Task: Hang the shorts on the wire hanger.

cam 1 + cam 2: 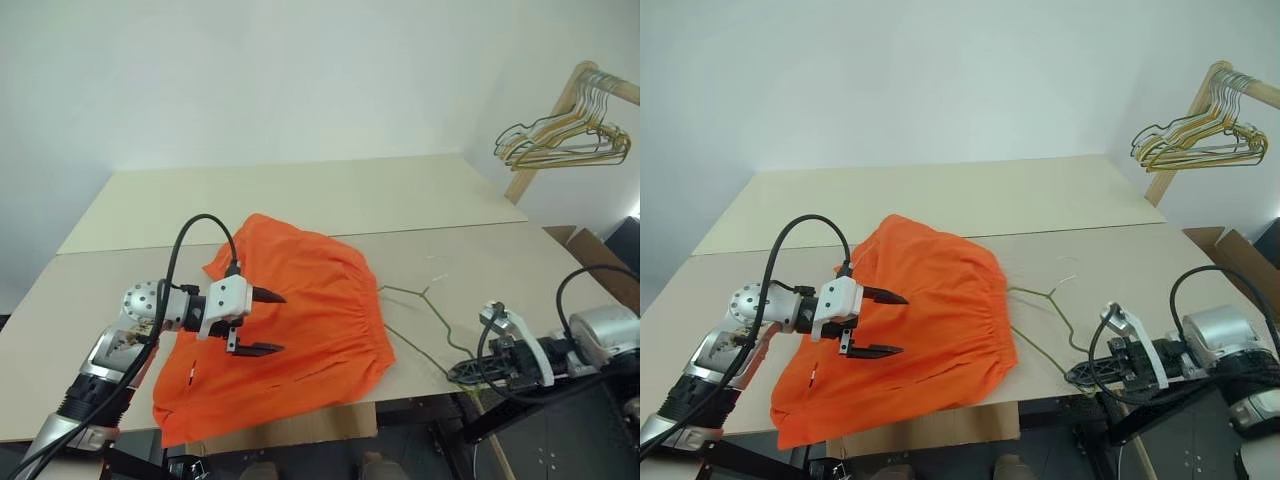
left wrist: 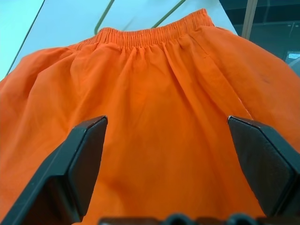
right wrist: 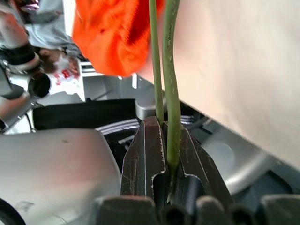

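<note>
Left eye view: a pale beige table of two boards fills most of the scene, a seam running across it between the far board and the near one. The shorts, bright orange, lie spread flat on the near board toward the front edge, gathered waistband facing the robot's right, one lower corner drooping over the table's front edge. Far right, beyond the table's corner, a cluster of gold and dark hangers hangs from a slanted wooden rail, well apart from everything on the table. An open cardboard box sits just past the table's right edge. The wire hanger, thin and olive-grey, lies flat on the near board just right of the waistband, its near corner reaching the front edge of the table. The left gripper hovers over the middle of the shorts, pointing toward the waistband, jaws spread wide with nothing between them; in the left wrist view both black fingers stand far apart over the orange cloth. The right gripper sits at the table's front right edge, clamped tight on the wire hanger; in the right wrist view two strands of olive wire run up out of the closed jaws along the table's edge.
</note>
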You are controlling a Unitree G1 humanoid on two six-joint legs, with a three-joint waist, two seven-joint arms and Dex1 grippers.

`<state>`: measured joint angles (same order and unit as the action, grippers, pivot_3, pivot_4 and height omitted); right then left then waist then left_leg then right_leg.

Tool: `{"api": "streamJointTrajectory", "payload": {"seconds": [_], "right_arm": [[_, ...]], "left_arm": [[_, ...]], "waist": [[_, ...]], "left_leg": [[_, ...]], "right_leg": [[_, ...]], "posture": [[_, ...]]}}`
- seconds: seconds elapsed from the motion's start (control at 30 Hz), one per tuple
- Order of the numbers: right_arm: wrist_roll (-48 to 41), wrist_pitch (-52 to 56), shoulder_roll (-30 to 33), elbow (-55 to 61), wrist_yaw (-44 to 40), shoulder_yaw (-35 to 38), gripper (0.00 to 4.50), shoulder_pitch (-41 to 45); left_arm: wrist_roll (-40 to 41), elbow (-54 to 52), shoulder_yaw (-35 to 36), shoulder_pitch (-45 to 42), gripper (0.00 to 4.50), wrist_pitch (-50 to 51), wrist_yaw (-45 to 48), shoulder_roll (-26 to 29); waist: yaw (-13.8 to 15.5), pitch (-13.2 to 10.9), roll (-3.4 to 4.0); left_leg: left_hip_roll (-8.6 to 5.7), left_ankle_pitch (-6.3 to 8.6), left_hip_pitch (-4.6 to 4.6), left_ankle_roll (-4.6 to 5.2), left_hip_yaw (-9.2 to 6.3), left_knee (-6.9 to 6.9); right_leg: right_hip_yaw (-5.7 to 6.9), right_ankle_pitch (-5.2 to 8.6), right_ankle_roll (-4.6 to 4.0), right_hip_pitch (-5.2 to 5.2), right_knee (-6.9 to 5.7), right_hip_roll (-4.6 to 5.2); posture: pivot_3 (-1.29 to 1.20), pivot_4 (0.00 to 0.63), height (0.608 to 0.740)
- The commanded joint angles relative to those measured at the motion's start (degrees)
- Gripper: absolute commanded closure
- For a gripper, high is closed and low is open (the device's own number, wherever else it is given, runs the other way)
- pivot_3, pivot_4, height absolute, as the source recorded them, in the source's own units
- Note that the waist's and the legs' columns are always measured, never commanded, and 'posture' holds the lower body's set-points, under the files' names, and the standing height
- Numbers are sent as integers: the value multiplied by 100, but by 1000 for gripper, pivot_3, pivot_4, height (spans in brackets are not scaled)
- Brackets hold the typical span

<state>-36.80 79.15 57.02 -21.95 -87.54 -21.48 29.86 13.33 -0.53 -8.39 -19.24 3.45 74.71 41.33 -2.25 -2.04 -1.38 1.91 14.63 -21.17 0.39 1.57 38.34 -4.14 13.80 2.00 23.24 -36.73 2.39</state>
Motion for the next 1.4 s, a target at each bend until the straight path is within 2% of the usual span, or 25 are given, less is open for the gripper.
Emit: {"api": "streamJointTrajectory", "payload": {"seconds": [0.03, 0.47, 0.67, 0.77, 0.93, 1.1, 1.27, 1.4], "right_arm": [[-150, -11, -29, 39, -199, 164, 4500, 214], [301, -141, -1250, -1449, 420, 299, 4500, 1119], [461, -324, -1559, -2014, 543, 505, 4500, 1383], [463, -391, -1617, -1934, 471, 508, 4500, 1379], [601, -856, -2023, -2528, 1655, 1465, 4500, 1487], [514, -1198, -2010, -1952, 1756, 1942, 4500, 1201], [764, -2078, -1944, -411, 1987, 1931, 4500, 563], [1088, -2762, -1848, 282, 2183, 1840, 4500, 337]], "left_arm": [[-31, -108, 19, -117, 75, -136, -65, 4], [-162, 17, -93, -154, 75, -265, -106, -58], [-195, 8, -116, -137, 75, -284, -146, -71], [-192, 3, -123, -128, 75, -294, -139, -70], [-247, 27, -149, -131, 75, -326, -184, -90], [-248, 20, -168, -120, 75, -336, -193, -113], [-244, 77, -164, -202, 75, -374, -189, -142], [-167, 342, 100, -620, 75, -415, -486, -305]], "waist": [[6, 0, 0], [-26, 2, 0], [3, 2, 0], [-1, 2, 0], [-21, 2, 0], [-15, 2, 1], [-17, 3, 2], [-20, 2, 2]], "left_leg": [[0, 1, -1, 1, 0, 0], [0, 2, 0, 3, -1, 4], [-3, 2, -7, 4, -3, 4], [-2, 2, -6, 4, -3, 5], [-2, 2, -2, 4, -4, 4], [-2, 2, -7, 4, -5, 4], [0, 5, -11, 8, -7, 3], [-1, 5, -10, 8, -6, 5]], "right_leg": [[1, -1, -1, 0, 1, 0], [1, -19, -31, 0, -4, -1], [3, -20, -33, 0, -1, 1], [3, -20, -33, 0, -2, 1], [4, -21, -35, -1, -6, 0], [5, -21, -35, 1, -3, 0], [6, -20, -33, 3, -2, 0], [6, -20, -29, 3, -4, 1]], "posture": [[4, 0, 740], [7, 0, 740], [14, 0, 740], [17, 0, 740], [16, 0, 740], [6, 0, 740], [-10, 0, 740], [-20, 0, 740]]}}
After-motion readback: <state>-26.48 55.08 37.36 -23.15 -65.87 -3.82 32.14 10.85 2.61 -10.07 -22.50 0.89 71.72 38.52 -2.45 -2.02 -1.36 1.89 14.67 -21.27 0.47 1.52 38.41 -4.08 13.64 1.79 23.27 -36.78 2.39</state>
